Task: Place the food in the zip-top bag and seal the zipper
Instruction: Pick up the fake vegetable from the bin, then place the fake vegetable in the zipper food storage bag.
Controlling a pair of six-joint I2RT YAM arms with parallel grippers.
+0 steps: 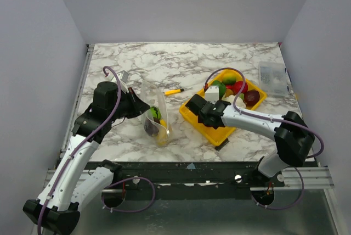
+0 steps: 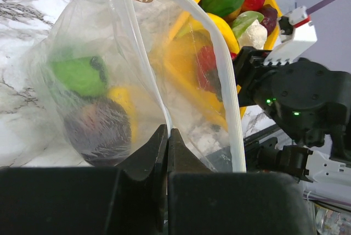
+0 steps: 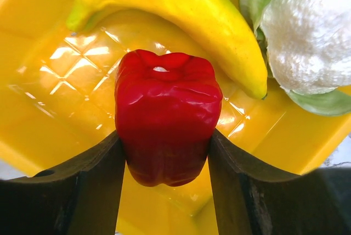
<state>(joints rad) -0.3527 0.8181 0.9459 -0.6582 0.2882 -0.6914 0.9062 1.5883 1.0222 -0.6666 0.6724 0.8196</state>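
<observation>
The overhead view hides what the right gripper (image 3: pixel 164 139) carries; its wrist camera shows a red pepper (image 3: pixel 164 108) squeezed between its fingers over the yellow tray (image 3: pixel 49 81). The left gripper (image 2: pixel 167 136) pinches the zip-top bag (image 2: pixel 82 37), which stands left of the tray.

yellow tray (image 1: pixel 219 132) right | yellow stick (image 1: pixel 173 91) centre | clear box (image 1: pixel 272 78) far right

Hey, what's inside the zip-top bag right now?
Through the zip-top bag show a green piece, a yellow piece and a dark purple piece. Anything beneath or behind them is covered.
</observation>
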